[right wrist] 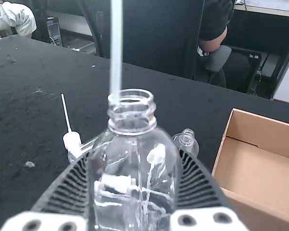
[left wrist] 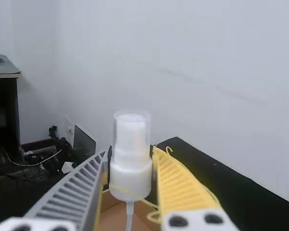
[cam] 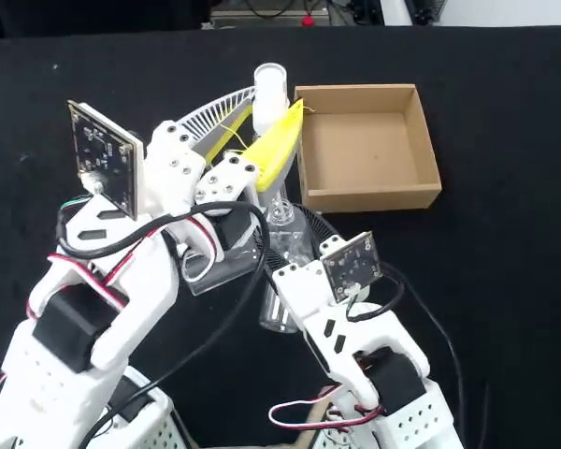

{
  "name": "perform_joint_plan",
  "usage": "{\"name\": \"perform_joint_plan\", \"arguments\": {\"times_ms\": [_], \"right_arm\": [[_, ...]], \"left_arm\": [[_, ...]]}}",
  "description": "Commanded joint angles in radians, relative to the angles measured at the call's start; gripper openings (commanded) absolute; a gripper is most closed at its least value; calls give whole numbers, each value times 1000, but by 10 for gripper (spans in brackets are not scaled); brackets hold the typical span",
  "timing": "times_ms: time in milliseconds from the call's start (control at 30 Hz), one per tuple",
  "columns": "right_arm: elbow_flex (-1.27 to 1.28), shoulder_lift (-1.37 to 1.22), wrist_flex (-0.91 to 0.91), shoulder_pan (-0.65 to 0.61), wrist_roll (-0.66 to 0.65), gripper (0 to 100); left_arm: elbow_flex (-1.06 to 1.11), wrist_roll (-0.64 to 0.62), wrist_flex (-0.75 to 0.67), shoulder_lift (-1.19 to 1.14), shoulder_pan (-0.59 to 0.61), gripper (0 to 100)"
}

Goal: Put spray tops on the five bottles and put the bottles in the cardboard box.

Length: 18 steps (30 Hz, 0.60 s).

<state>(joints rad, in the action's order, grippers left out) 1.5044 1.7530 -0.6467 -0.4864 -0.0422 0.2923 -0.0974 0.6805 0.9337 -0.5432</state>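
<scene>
My left gripper is shut on a white spray top, held between its grey and yellow fingers with the thin dip tube hanging down. Right under it stands a clear bottle, upright, with my right gripper shut around its body. The tube's tip sits at the rim of the bottle's open neck. The cardboard box lies just beyond, with nothing inside that I can see.
A loose spray top lies on the black table behind the held bottle, and another clear bottle lies near the box. White perforated parts of my arms are at the near edge.
</scene>
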Motion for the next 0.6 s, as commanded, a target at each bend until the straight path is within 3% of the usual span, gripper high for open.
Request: {"name": "perform_joint_plan", "arguments": {"times_ms": [0,567], "right_arm": [[-7,16,-8,-9,3,57],[-7,16,-9,-8,3,57]], "left_arm": [[-1,8,-95,-3,12,45],[153,8,-74,5,35,45]]}}
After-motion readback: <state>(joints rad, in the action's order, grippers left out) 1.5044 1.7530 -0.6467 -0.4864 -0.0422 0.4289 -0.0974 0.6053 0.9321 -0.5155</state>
